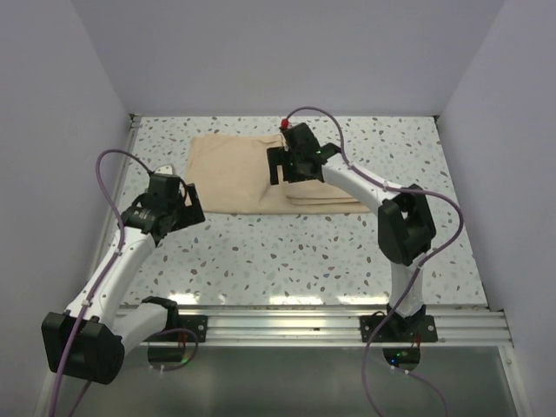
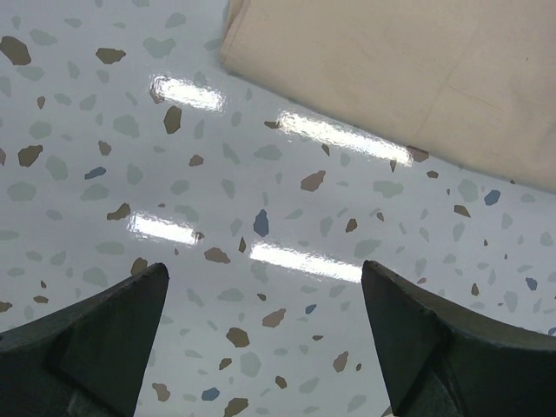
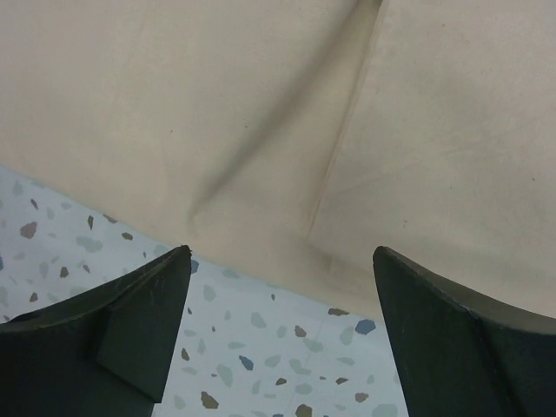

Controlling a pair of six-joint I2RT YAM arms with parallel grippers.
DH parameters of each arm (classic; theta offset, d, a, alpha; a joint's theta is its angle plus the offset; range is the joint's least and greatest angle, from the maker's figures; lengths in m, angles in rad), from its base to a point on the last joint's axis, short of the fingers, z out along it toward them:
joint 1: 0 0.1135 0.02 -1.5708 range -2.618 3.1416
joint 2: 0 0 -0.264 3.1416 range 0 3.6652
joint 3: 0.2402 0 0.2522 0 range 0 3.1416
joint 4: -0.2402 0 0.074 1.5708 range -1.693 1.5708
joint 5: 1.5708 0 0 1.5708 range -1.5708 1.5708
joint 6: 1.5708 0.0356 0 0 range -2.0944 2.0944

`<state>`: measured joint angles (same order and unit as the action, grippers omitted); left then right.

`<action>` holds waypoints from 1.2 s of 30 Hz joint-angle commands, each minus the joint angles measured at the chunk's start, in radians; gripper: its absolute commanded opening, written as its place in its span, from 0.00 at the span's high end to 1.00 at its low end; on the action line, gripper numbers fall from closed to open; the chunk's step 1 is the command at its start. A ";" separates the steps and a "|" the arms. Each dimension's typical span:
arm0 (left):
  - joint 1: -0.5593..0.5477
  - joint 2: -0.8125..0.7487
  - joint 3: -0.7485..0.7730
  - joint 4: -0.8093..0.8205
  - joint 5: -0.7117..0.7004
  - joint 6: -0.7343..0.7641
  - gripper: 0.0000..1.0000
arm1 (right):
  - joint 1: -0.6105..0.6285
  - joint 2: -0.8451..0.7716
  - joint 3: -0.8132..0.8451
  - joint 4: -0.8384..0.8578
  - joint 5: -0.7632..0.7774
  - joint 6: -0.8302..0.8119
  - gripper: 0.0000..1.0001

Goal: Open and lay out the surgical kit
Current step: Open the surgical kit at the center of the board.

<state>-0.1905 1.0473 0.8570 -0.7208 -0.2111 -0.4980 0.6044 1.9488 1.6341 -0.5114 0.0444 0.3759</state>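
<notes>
From above, we see the tan cloth wrap [image 1: 230, 174] lying long-ways, left to right, at the far side of the counter [image 1: 304, 252]. Our right pincer [image 1: 285, 169] hangs over its middle. Our left pincer [image 1: 193, 207] is just off its near left corner.

In the left wrist view, the left pincer [image 2: 263, 278] is spread wide over the speckled counter. The cloth wrap [image 2: 417, 69] is ahead and to the right.

In the right wrist view, the right pincer [image 3: 280, 256] is spread wide too. The near edge of the cloth wrap [image 3: 261, 113] is right in front of its tips, so we think the right arm is closer.

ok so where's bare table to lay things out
Widest bare table is the near strip between the cloth wrap and the rail, plus the right side past the cloth. Crowded: left gripper at the cloth's left corner, right gripper over it.
</notes>
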 commanded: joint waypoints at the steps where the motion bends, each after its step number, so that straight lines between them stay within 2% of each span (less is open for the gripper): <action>1: 0.002 -0.024 -0.001 0.023 -0.004 -0.014 0.03 | 0.024 0.103 0.105 -0.102 0.070 -0.057 0.12; 5: 0.002 -0.024 -0.003 0.020 -0.010 -0.016 0.03 | 0.032 0.157 0.153 -0.160 0.116 -0.066 0.24; 10: 0.000 -0.026 -0.003 0.021 -0.011 -0.019 0.03 | 0.034 0.179 0.115 -0.165 0.138 -0.074 0.43; 14: 0.002 -0.020 -0.004 0.021 -0.010 -0.019 0.03 | 0.032 0.200 0.092 -0.145 0.138 -0.078 0.50; 25: -0.004 -0.004 -0.004 0.023 -0.007 -0.017 0.03 | 0.035 0.280 0.171 -0.157 0.164 -0.078 0.63; 29: -0.006 -0.001 -0.004 0.023 -0.005 -0.016 0.03 | 0.035 0.298 0.194 -0.165 0.169 -0.075 0.76; 30: -0.006 -0.001 -0.004 0.023 -0.005 -0.016 0.03 | 0.034 0.300 0.202 -0.167 0.169 -0.075 0.84; 33: -0.007 0.003 -0.003 0.023 -0.004 -0.016 0.03 | 0.035 0.305 0.217 -0.180 0.181 -0.072 1.00; 36: -0.007 0.005 -0.004 0.023 -0.004 -0.014 0.03 | 0.034 0.295 0.247 -0.220 0.206 -0.074 1.00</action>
<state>-0.1925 1.0508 0.8551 -0.7208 -0.2115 -0.4980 0.6422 2.2333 1.8313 -0.6861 0.1978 0.3099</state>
